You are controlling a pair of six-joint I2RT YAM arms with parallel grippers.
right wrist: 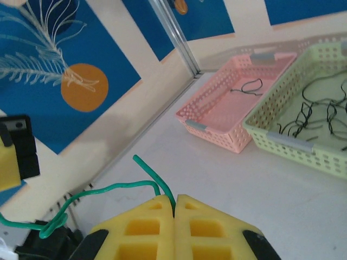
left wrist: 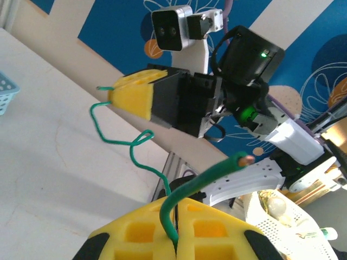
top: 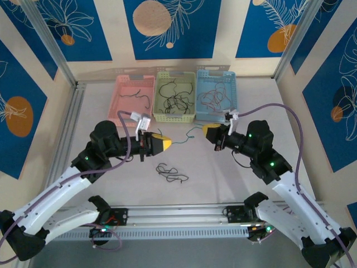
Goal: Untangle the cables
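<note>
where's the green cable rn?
Top view, centre: the green cable is strung between the left gripper and right gripper, both shut on it, in front of the green basket.

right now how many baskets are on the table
3, at the far edge: pink basket on the left, pale green basket in the middle, blue basket on the right. None look hidden.

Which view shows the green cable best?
The left wrist view: the green cable runs unhidden, loop included, from the left gripper to the right gripper. The top external view shows it thin and small; the right wrist view cuts off its far end.
</note>
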